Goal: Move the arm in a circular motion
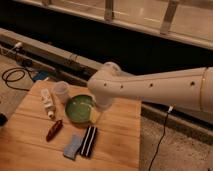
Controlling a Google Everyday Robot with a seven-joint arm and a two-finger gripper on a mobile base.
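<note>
On the worktop (pixel 120 142), lower left, the green bowl (pixel 76 108) has its right rim hidden by the pale-yellowish hand (pixel 96 115); spread or pressed together, I cannot tell. The arm (pixel 150 90), thick, smooth, white and dotted with dark holes, crosses the middle and is cut off at the right edge.

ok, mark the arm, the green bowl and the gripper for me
arm (pixel 150 89), camera view: middle of the long white segment.
green bowl (pixel 74 108), camera view: bare inside, left of centre.
gripper (pixel 96 116), camera view: pale tip at the green bowl's right edge.
</note>
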